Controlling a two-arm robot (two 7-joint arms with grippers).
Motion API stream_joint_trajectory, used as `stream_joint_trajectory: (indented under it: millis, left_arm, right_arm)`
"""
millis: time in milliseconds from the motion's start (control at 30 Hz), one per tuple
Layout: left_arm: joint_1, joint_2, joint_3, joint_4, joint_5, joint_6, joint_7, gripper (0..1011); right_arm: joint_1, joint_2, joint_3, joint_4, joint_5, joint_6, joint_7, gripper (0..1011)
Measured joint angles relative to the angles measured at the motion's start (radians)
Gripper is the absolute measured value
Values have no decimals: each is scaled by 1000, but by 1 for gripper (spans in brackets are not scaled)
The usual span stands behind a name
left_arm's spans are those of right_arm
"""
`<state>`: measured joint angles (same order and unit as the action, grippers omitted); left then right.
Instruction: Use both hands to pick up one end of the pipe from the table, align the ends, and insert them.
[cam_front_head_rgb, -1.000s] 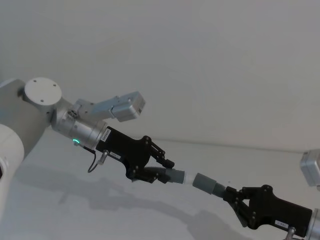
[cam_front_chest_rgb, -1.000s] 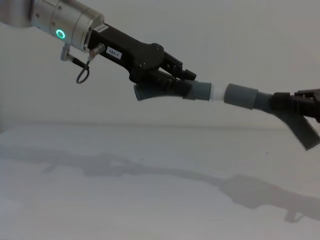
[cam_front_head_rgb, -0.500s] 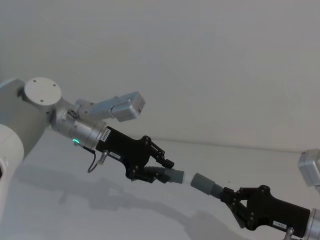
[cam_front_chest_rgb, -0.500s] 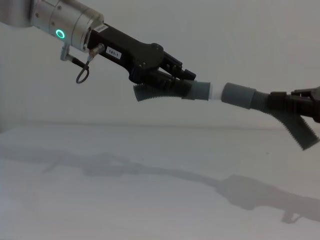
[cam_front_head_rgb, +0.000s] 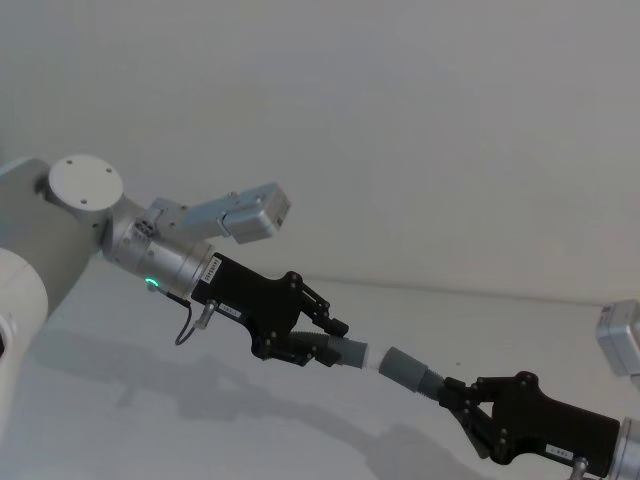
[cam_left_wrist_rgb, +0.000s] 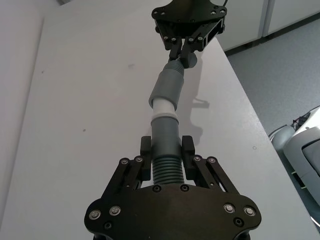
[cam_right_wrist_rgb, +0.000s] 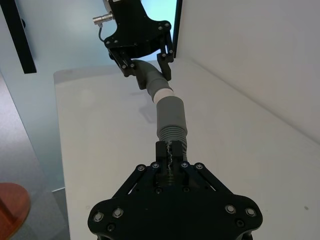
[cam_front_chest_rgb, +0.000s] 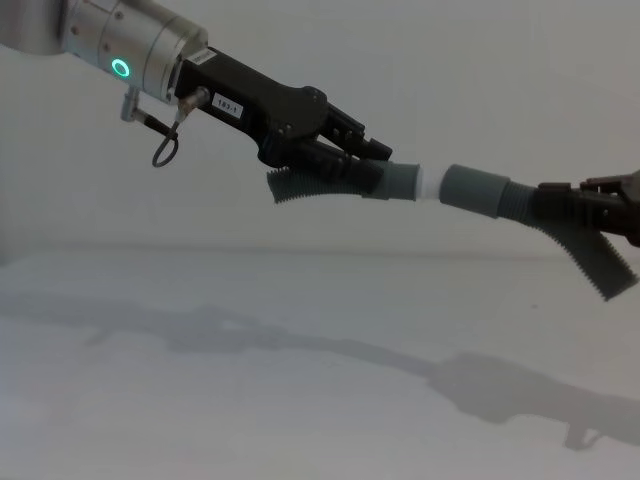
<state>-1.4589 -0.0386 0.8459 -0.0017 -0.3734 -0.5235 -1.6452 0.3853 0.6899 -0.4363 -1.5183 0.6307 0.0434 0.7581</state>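
Note:
Both pipe pieces hang in the air above the white table (cam_front_chest_rgb: 300, 400). My left gripper (cam_front_chest_rgb: 368, 158) is shut on the ribbed piece with the grey collar (cam_front_chest_rgb: 400, 182) and white tip (cam_front_chest_rgb: 430, 186). My right gripper (cam_front_chest_rgb: 585, 200) is shut on the other ribbed piece, whose socket collar (cam_front_chest_rgb: 476, 189) faces the tip. The two meet at a slight angle, and a short white band shows between the collars. In the left wrist view the left gripper (cam_left_wrist_rgb: 166, 150) grips the ribs below the tip (cam_left_wrist_rgb: 163, 107). In the right wrist view the right gripper (cam_right_wrist_rgb: 170, 150) holds the socket piece (cam_right_wrist_rgb: 170, 116).
The bent ribbed leg (cam_front_chest_rgb: 600, 268) of the right piece points down toward the table. The table's edge (cam_left_wrist_rgb: 240, 85) runs beside the grippers, with floor beyond it. A red-brown round thing (cam_right_wrist_rgb: 10, 207) stands off the table.
My right gripper has pushed the socket piece slightly toward the left piece. The white band between the collars is shorter. The left gripper has barely moved.

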Motion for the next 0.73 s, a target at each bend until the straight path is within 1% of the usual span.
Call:
stream_joint_trajectory:
  millis: [733]
  left_arm:
    - [0, 0, 0, 0, 0, 0, 0, 329]
  right_arm:
    - [2, 4, -5, 0, 0, -7, 5, 50]
